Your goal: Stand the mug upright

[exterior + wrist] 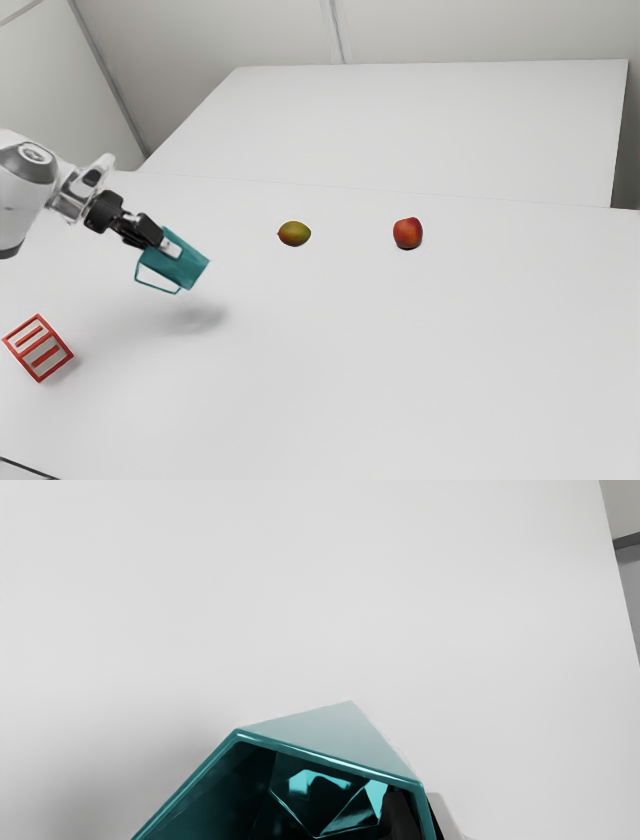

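Note:
Black-fingered, my gripper is at the exterior view's left, at the upper end of the teal mug. The mug hangs above the white table, tilted, its handle on the lower left side and its shadow on the surface below. In the wrist view the faceted mug shows its open mouth to the camera. There my gripper has one finger inside the mouth and the other outside, pinching the mug's wall between them.
A red-and-white box lies at the exterior view's lower left on the table. Farther right are a green-and-orange mango and a red apple, apart from each other.

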`<state>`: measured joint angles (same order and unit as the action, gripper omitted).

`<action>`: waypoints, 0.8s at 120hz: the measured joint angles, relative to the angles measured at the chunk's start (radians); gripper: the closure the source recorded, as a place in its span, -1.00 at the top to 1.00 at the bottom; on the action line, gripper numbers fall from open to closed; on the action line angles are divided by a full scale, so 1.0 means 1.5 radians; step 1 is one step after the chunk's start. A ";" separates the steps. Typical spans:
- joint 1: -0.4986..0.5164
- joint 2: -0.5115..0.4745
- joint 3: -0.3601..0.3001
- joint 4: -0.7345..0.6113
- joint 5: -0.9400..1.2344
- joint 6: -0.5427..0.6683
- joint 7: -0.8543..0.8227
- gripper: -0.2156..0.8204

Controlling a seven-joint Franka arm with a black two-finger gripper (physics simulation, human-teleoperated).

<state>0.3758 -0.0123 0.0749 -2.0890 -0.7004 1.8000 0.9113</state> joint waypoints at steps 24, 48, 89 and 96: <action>-0.074 -0.037 0.002 0.008 0.124 0.016 -0.078 -0.93; -0.142 -0.069 0.002 0.008 0.235 0.033 -0.165 -0.93; -0.221 -0.131 -0.003 -0.011 0.383 0.047 -0.330 -0.93; -0.227 -0.139 -0.005 -0.025 0.396 0.057 -0.356 -0.93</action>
<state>0.0351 -0.2201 0.0669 -2.1267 -0.1070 1.8853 0.3770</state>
